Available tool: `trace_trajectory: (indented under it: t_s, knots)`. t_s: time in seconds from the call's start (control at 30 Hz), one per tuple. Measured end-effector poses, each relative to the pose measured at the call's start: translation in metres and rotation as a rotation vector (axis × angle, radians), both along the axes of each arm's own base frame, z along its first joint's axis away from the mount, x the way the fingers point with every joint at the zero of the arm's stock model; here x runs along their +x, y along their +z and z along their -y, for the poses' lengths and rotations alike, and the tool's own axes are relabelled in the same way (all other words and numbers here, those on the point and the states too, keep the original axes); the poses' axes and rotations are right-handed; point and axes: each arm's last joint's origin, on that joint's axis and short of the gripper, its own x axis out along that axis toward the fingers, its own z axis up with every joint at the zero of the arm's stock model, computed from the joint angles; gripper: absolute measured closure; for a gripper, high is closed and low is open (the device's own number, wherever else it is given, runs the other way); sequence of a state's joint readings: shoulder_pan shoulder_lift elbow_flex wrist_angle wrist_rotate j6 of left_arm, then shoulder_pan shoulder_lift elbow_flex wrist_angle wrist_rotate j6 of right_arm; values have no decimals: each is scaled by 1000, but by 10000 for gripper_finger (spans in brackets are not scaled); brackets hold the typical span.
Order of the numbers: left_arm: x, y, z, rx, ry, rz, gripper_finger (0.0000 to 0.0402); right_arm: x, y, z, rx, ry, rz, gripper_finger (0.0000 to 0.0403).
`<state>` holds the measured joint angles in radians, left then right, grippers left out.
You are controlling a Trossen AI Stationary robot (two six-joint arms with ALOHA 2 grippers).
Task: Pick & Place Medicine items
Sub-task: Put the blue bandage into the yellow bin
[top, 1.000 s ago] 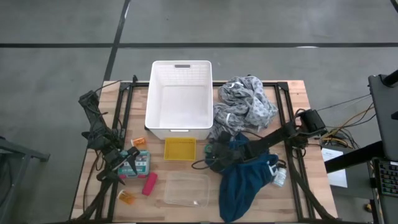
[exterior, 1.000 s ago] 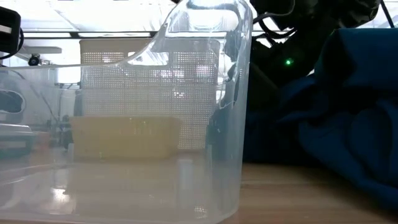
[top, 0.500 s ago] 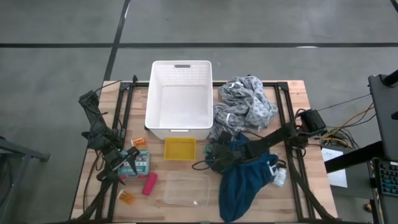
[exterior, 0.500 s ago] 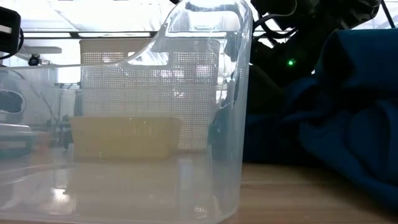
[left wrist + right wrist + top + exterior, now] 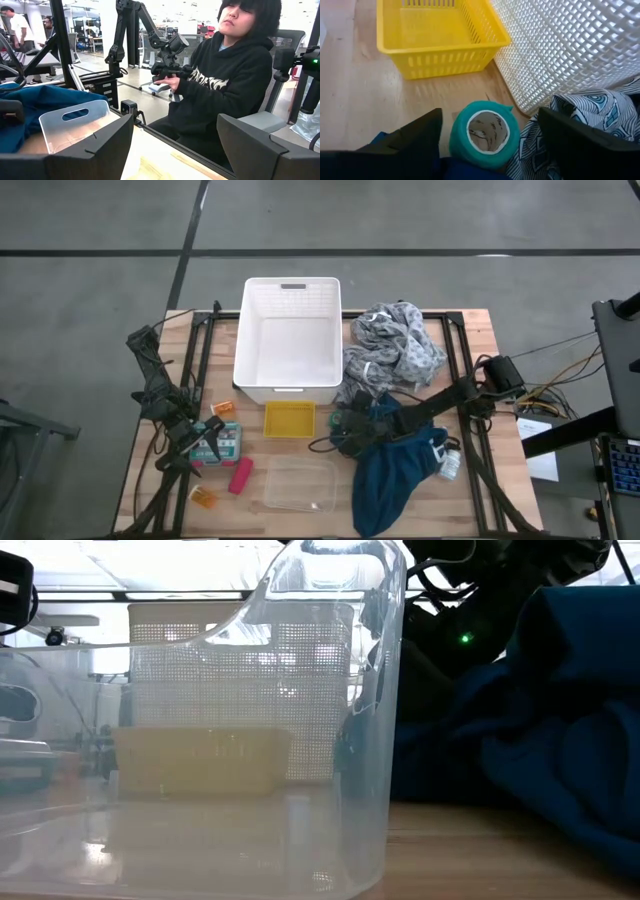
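Note:
A teal roll (image 5: 485, 134) lies on the wood beside the teal-blue cloth (image 5: 395, 465), its hollow end toward the right wrist camera. My right gripper (image 5: 490, 119) stands open, slanting down, one finger on either side of the roll with gaps showing. At the table's left my left gripper (image 5: 205, 442) is open and level over a teal labelled box (image 5: 224, 442). A pink-red cylinder (image 5: 240, 476) and two orange pill bottles (image 5: 203, 498) (image 5: 225, 409) lie nearby. A white bottle (image 5: 449, 465) lies at the cloth's right edge.
A white basket (image 5: 288, 340) stands at the far middle, with a small yellow basket (image 5: 289, 419) and a clear container (image 5: 298, 485) in front of it. A grey patterned cloth (image 5: 395, 345) lies far right. A person (image 5: 225, 75) sits beyond the table's near edge.

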<state>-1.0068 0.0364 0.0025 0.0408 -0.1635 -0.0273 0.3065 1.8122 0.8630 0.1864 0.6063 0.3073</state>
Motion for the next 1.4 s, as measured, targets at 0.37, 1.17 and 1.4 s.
trace_trajectory:
  t_s: [0.37,1.17,1.4]
  knots:
    - [0,0,0,0,0,0,110,-1,-2,1,23,-9,-13,35]
    - [0,0,0,0,0,0,110,1,-18,5,41,-1,-65,35]
    - [0,0,0,0,0,0,110,1,-18,5,40,3,-67,35]
